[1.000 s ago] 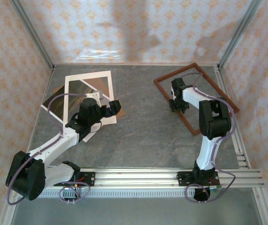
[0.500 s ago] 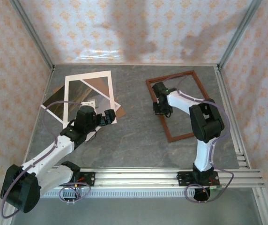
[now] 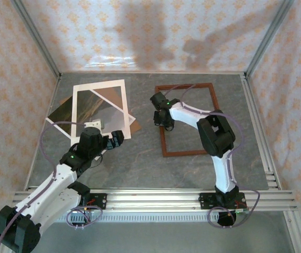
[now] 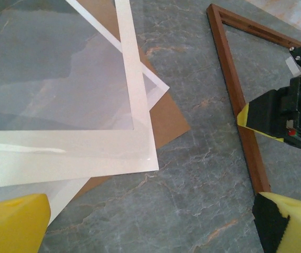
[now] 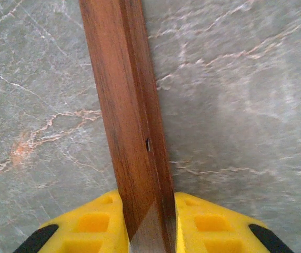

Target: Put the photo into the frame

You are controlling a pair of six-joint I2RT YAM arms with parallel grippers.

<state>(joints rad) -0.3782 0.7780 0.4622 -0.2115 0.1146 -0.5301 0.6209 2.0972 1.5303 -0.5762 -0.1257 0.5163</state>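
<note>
While the right gripper (image 3: 162,120) pinches the left rail of the one reddish-brown frame (image 3: 184,153) between its two yellow pads (image 5: 87,226), the left gripper (image 3: 116,139) hangs with jaws spread wide, holding nothing, to the left of the frame. The frame lies flat on the grey table (image 3: 140,163), bare tabletop showing through its opening. The single photo (image 3: 93,100) lies well apart from the frame, to its left in the overhead view. One white mat (image 3: 100,85) covers the photo, with one brown backing board (image 3: 136,125) underneath.
</note>
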